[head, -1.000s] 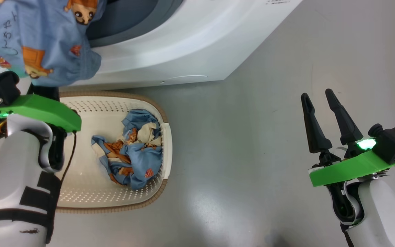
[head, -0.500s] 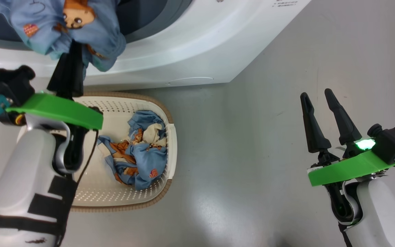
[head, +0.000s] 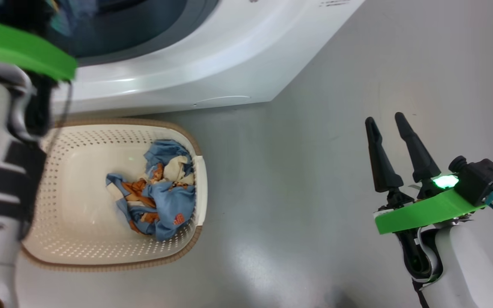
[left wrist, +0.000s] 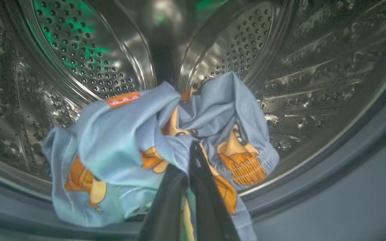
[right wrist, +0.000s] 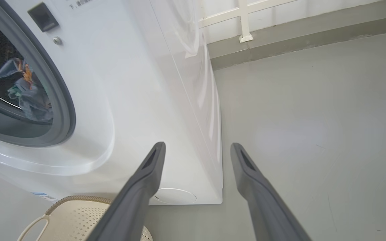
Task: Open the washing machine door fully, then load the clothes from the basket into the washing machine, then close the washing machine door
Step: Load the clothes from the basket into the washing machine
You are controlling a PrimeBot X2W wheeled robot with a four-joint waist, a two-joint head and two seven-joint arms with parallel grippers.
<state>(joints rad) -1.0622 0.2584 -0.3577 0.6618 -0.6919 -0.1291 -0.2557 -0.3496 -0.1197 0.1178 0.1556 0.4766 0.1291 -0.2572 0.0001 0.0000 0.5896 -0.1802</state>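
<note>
One bundle of clothes (head: 156, 188) lies in the basket (head: 101, 265) before the washing machine (head: 195, 64); the right hand (head: 384, 118) hangs open above the floor (head: 293, 171). The left hand (left wrist: 193, 150) pinches a light-blue garment (left wrist: 119, 134) inside the steel drum (left wrist: 89, 50). From the right wrist, that garment shows through the machine's mouth.

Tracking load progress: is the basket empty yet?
Not empty. A crumpled heap of light-blue printed clothes lies against the right wall of the basket; the rest of its floor is bare.

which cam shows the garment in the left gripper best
Left wrist view: the garment is big and sharp, pinched in the left gripper with the drum behind. Right wrist view shows it small and distant; head view, a blurred scrap.
</note>
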